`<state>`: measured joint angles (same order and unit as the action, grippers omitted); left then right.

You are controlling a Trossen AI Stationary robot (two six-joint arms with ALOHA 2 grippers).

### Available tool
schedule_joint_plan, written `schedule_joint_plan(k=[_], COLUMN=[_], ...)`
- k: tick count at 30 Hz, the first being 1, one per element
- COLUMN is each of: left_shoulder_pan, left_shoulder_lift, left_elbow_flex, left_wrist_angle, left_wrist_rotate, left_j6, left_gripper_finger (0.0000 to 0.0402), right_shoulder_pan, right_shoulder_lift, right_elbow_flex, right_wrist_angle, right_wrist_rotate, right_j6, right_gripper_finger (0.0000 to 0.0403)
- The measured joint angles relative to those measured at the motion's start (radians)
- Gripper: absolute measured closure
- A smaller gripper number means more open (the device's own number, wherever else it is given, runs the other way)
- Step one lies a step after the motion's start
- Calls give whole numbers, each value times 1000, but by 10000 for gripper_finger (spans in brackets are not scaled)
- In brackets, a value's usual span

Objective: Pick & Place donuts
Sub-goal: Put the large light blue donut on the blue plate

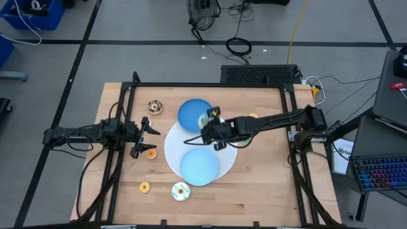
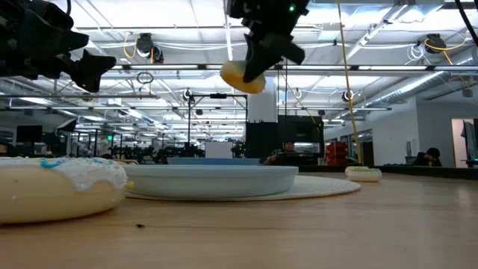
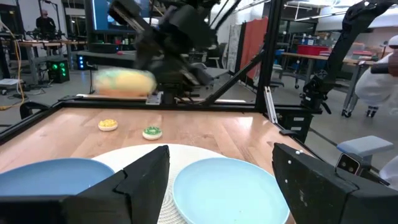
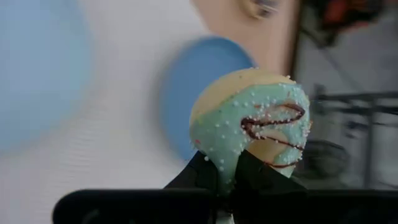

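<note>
Teal donut [image 4: 252, 121] between right fingers [image 4: 199, 174] (aloft)

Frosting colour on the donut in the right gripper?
Teal frosting with white sprinkles and a dark brown drizzle on the donut the right gripper holds; right wrist view shows it best.

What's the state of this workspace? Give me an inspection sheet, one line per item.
Surface: wooden table with a white round mat carrying two blue plates.
Job's things: teal donut held in the air above the plates; chocolate donut, white-frosted donut and two small orange donuts on the wood.
Clutter: nothing seen.
Grippers: right gripper shut on the teal donut; left gripper open, by the mat's left edge.
Cables: cords on the floor behind the table.
Surroundings: laptop at right; people at far benches.
</note>
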<state>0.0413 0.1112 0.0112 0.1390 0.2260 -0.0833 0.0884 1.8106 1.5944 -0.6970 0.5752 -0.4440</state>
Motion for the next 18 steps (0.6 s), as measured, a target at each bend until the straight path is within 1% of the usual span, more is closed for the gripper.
schedule_joint_plan(k=[2,4,8,10,12,16,18], left_shoulder_pan=[0,0,0,0,0,0,0], left_shoulder_lift=[0,0,0,0,0,0,0], left_elbow_flex=[0,0,0,0,0,0,0], left_wrist_angle=[0,0,0,0,0,0,0], left_wrist_rotate=[0,0,0,0,0,0,0], left_j6=[0,0,0,0,0,0,0], left_gripper_finger=[117,120,125,127,127,122,121], right_shoulder_pan=[-18,-39,-95,-131,-173,-258,-291], right_shoulder_lift=[7,8,8,8,8,8,8], right_elbow_flex=[0,-1,0,-1,0,-23,-61], right_wrist_angle=[41,80,180,205,203,186,226], right_wrist_rotate=[54,63,39,5,-52,-265,-320], right_j6=[-46,-91,-151,-150,-118,-19,10], right_gripper_finger=[394,394,395,395,396,396,397])
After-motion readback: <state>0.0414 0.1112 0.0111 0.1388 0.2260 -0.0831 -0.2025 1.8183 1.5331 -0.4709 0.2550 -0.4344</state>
